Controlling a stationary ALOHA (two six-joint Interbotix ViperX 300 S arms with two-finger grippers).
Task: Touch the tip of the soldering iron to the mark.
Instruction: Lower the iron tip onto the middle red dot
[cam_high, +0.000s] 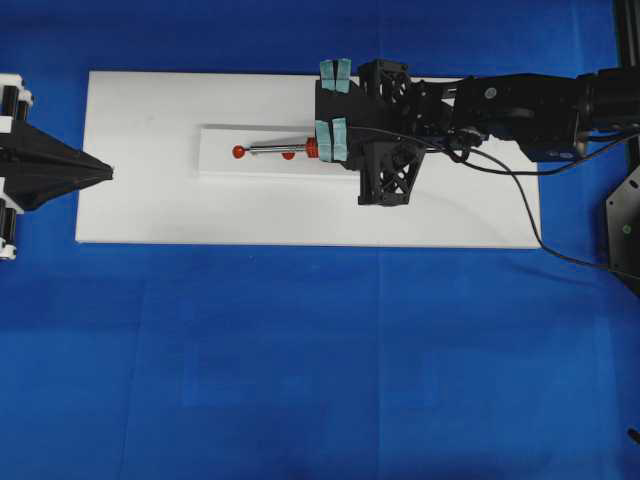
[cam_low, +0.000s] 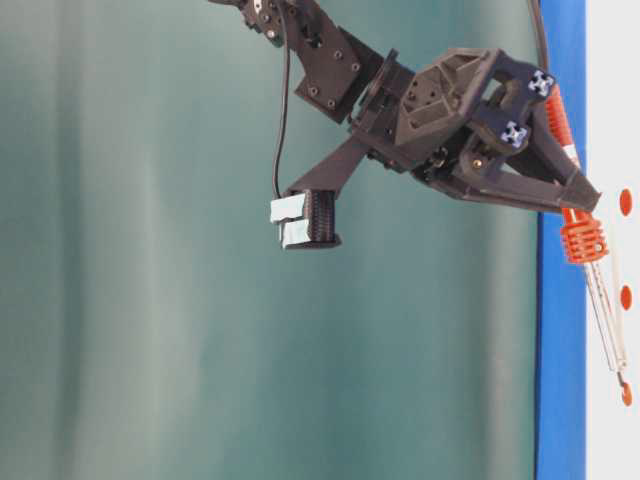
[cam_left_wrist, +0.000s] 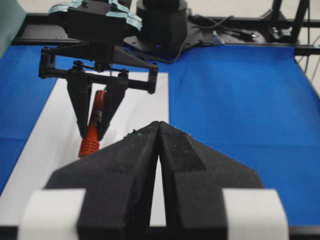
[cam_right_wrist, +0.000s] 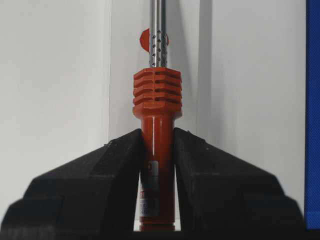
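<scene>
My right gripper (cam_high: 322, 148) is shut on the orange-red handle of the soldering iron (cam_right_wrist: 156, 95), just behind its ribbed collar (cam_low: 583, 240). The silver shaft slants down to the left over the white strip (cam_high: 220, 165). The middle red dot lies under the shaft and peeks out beside it in the right wrist view (cam_right_wrist: 143, 39). The tip of the soldering iron (cam_high: 249, 151) sits right by the mark, the far-left dot (cam_high: 239, 152); from table level the tip (cam_low: 622, 378) is close to the surface there. My left gripper (cam_high: 108, 173) is shut and empty at the board's left edge.
The strip lies on a white board (cam_high: 150, 210) on blue cloth. The iron's black cord (cam_high: 520, 190) trails right across the board and off its right edge. My right arm covers the board's upper right.
</scene>
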